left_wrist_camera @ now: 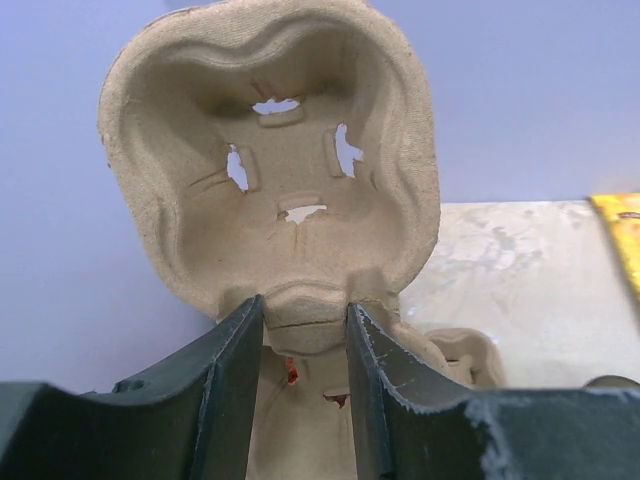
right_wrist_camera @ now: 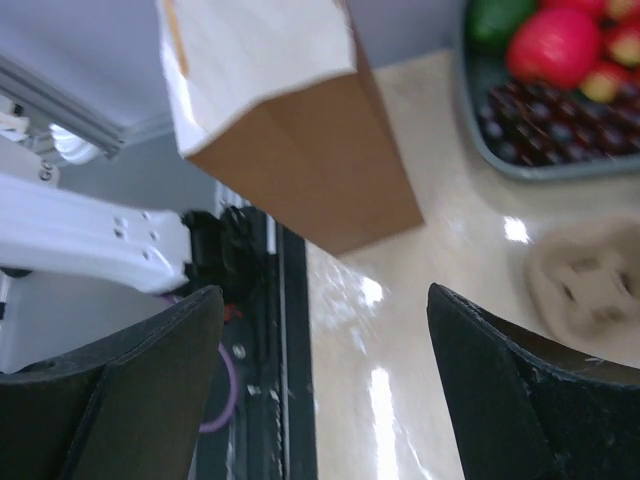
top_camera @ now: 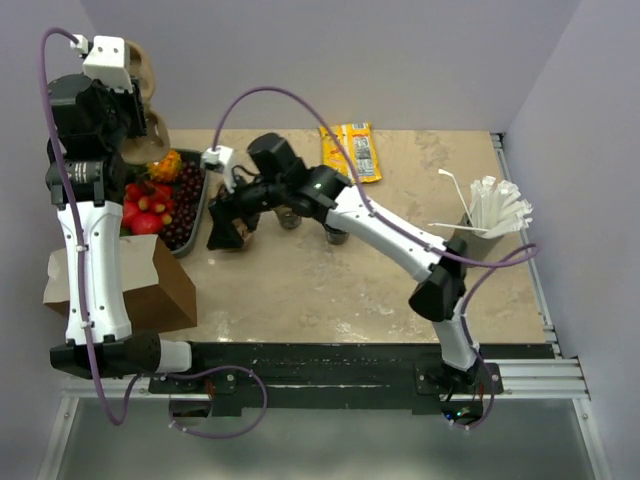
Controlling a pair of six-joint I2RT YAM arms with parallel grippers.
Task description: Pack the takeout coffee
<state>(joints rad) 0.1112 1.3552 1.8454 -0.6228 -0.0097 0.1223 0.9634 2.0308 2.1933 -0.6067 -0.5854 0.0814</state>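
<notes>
At the upper left of the top view, my left jaws [left_wrist_camera: 303, 312] are clamped on the rim of the carrier [left_wrist_camera: 190, 200], holding it up on edge well above the desk [top_camera: 400, 290]. Its cells are empty, and the wall shows through the slits. My right jaws [right_wrist_camera: 325, 300] stand wide apart with nothing between them, well above the desk left of centre in the top view, near the bag [top_camera: 155, 288]. I judge the job barely begun: the carrier is picked up, but no cup sits in it. Nothing I can see has gone into the bag, whose inside is hidden from me. Left to do, as I read it, is to seat the cups and then get the loaded carrier into the bag. Counting: one bag, at lower left. One carrier is in my grip, and a pulp shape [right_wrist_camera: 585, 290] on the desk at the right of my right wrist view may be a second; I cannot tell. I count two cups, as I take the dark round things at centre half hidden by my right arm: left cup [top_camera: 290, 216] and right cup [top_camera: 336, 236]. One bundle of straws [top_camera: 495, 208] is at right, one snack bar [top_camera: 352, 150] at upper centre, and one fruit tray [top_camera: 203, 200] above the bag.
</notes>
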